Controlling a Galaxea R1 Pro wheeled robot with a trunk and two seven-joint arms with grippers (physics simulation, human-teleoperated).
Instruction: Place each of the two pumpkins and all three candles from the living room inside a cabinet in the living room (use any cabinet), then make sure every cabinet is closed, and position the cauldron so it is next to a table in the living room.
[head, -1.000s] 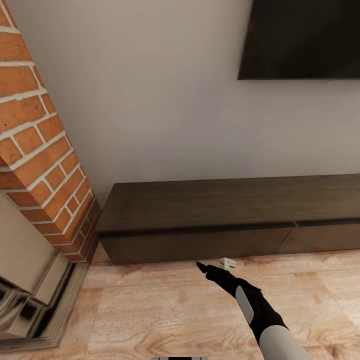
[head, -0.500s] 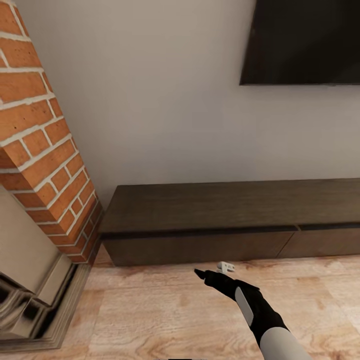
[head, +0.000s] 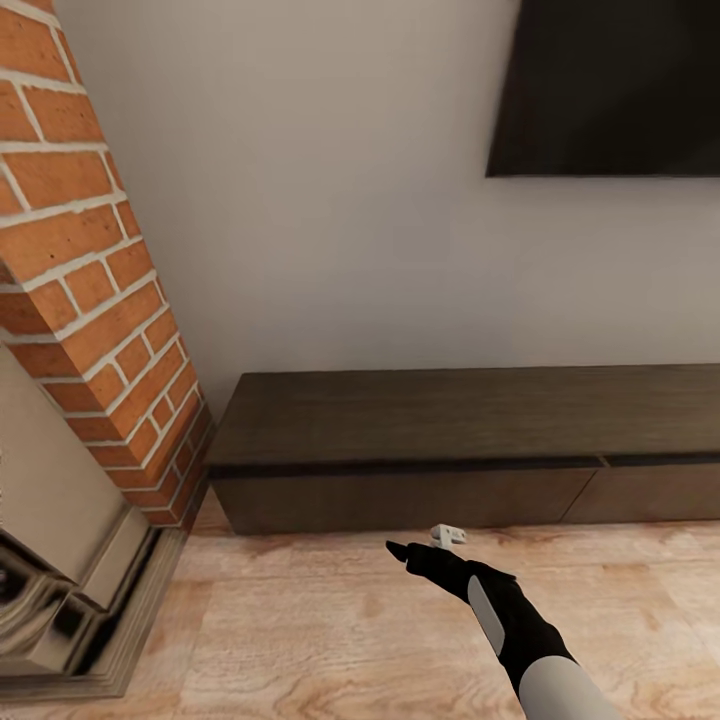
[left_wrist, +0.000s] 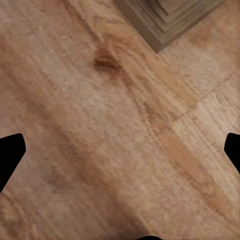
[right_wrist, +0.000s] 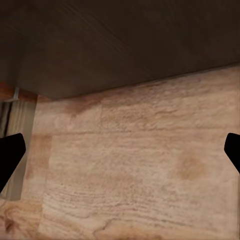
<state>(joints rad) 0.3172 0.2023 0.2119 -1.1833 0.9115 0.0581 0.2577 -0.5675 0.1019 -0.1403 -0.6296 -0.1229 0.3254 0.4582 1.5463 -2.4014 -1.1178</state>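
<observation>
Long low dark-brown wooden cabinet (head: 470, 445): stands against the wall on the pale wood-plank floor (head: 330, 640), drawer fronts flush and closed, its right end cut off by the frame.

Right gripper (head: 425, 545): black, reaching low toward the cabinet's base; jaws spread wide and empty, seen from the wrist.

Left gripper (left_wrist: 120, 155): over bare floor, jaws wide apart, empty.

Red brick fireplace (head: 90, 300): partly cropped.

Dark wall-mounted screen (head: 610, 90): cropped.

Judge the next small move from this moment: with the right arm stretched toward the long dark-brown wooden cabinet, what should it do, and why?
Probably ease the right gripper forward to the long low dark-brown wooden cabinet's left drawer front. That handleless front looks shut, and the open, empty fingers hang just short of it above the light wooden plank floor, so opening it seems the sensible start. The left gripper hangs open over the floor.
</observation>
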